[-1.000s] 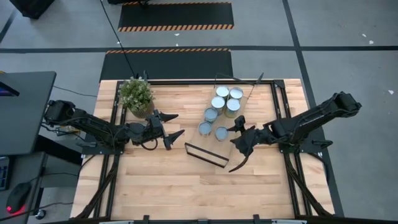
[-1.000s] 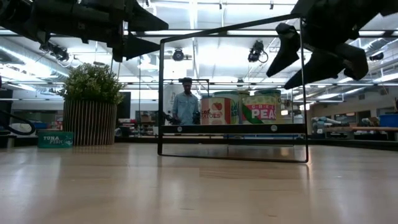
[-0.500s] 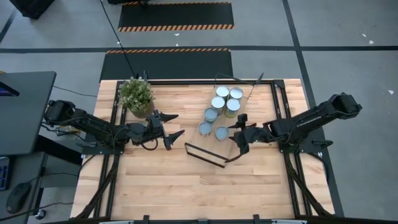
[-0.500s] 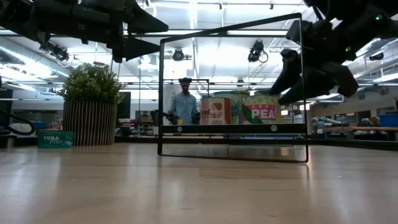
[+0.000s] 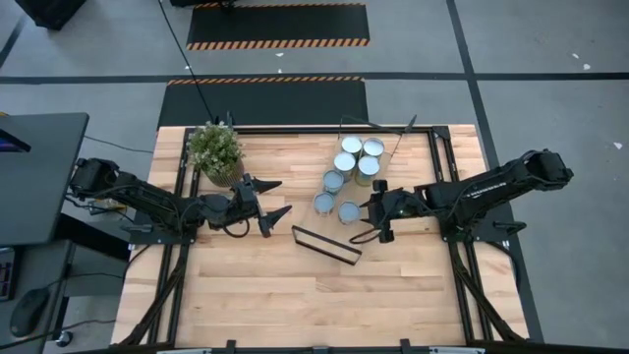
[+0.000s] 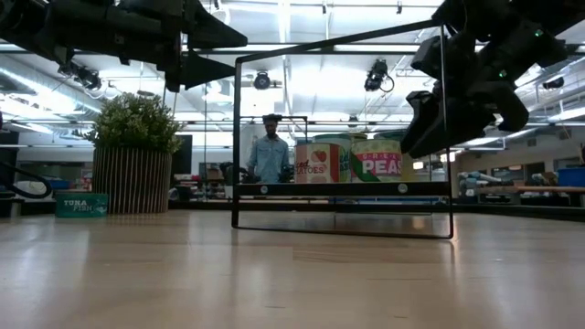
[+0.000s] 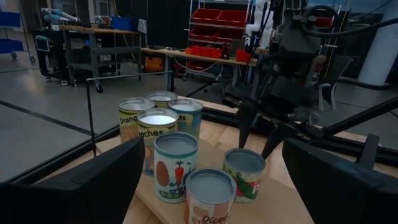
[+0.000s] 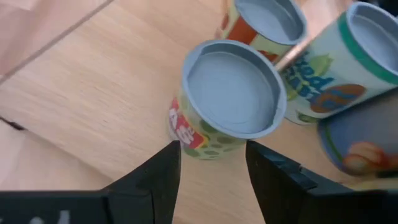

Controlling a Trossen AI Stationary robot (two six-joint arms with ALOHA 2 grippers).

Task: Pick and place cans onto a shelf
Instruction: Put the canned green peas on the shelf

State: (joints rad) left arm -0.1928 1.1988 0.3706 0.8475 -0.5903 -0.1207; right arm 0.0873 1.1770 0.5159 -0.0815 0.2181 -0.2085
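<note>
As the right gripper (image 5: 376, 222) is coming down, its two dark fingers (image 8: 163, 175) are standing apart with nothing between them yet — just short of the short cylindrical tin with the pale silvery-blue top and red-and-green label (image 8: 229, 102). That can is standing upright on the shelf's wooden board directly ahead of the claw, and just past it the other cans (image 5: 352, 157) are huddling close, some touching. The thin black wire frame of the shelf (image 5: 326, 245) is standing beside the claw, on the side away from the cluster.

Judging by its look, the tin is stiff and will not crush, moderately heavy if full, with a smooth, somewhat slippery label. The sensible hold is across the curved side wall below the rim, fingers on opposite sides, well clear of the neighbours.

Well apart, the left gripper (image 5: 273, 200) is hovering with fingers spread wide, empty, near the potted green plant (image 5: 216, 149).
</note>
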